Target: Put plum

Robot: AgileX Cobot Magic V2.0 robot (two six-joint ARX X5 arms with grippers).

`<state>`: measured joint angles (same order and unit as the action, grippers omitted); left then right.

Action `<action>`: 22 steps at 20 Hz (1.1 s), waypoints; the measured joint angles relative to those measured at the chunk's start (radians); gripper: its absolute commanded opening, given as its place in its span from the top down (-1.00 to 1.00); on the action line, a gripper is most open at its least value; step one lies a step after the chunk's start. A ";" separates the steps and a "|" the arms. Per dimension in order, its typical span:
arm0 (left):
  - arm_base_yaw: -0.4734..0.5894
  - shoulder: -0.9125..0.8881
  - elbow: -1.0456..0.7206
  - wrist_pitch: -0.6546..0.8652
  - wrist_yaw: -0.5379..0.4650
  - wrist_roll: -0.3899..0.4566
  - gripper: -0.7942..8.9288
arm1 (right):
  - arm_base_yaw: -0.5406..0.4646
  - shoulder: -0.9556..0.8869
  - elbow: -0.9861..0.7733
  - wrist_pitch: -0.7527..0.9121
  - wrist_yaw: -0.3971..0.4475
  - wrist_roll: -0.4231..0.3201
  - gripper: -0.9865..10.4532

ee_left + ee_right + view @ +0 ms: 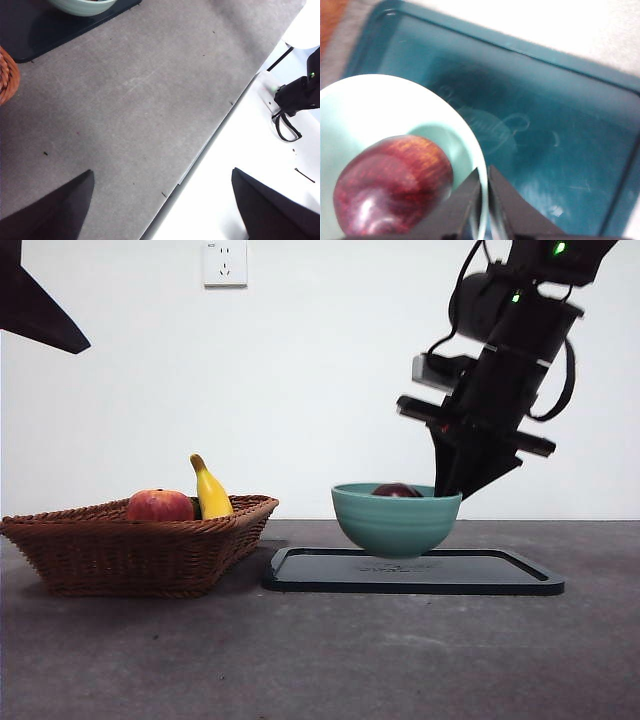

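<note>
The dark maroon plum (397, 490) lies inside the teal bowl (395, 522), only its top showing above the rim. In the right wrist view the plum (390, 190) rests on the bowl's (370, 105) floor. My right gripper (450, 490) comes down at the bowl's right side. Its jaws (484, 185) are closed on the bowl's rim, one inside and one outside. My left gripper (162, 172) is open and empty, hanging over the table's edge far from the bowl.
The bowl is held just above a dark tray (500, 575). A wicker basket (130, 550) at the left holds a red apple (160, 506) and a yellow banana (210, 495). The left arm shows as a black tip (40, 310) at the top left.
</note>
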<state>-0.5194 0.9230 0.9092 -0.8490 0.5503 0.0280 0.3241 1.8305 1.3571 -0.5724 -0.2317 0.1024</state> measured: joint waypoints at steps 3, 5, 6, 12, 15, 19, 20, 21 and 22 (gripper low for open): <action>0.000 0.000 0.000 0.000 0.000 0.000 -0.06 | -0.015 0.056 0.014 0.014 0.000 -0.001 0.82; 0.000 0.000 0.000 -0.001 0.000 0.000 -0.06 | -0.023 0.059 0.015 0.016 0.000 -0.001 0.82; 0.000 0.000 0.000 0.000 0.000 0.000 -0.06 | -0.024 0.059 0.015 0.016 0.000 -0.001 0.82; 0.000 0.000 0.000 -0.001 0.000 0.000 -0.06 | -0.024 0.059 0.015 0.015 -0.002 -0.001 0.54; 0.000 0.000 0.000 0.000 0.000 0.000 -0.06 | -0.024 0.056 0.022 0.011 -0.002 0.000 0.53; 0.000 0.000 0.000 0.000 0.000 0.000 -0.06 | -0.030 -0.115 0.032 -0.019 -0.003 0.006 0.53; 0.000 0.000 0.000 0.000 0.000 0.000 -0.06 | -0.030 -0.179 0.037 -0.048 -0.005 0.006 0.53; 0.000 0.000 0.000 0.000 0.000 0.000 -0.06 | -0.030 -0.235 0.038 -0.092 -0.021 0.001 0.53; 0.000 0.000 0.000 0.000 0.000 0.000 -0.06 | -0.030 -0.287 0.038 -0.132 -0.035 -0.002 0.53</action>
<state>-0.5194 0.9226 0.9092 -0.8494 0.5503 0.0277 0.2943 1.5436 1.3949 -0.7048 -0.2665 0.1009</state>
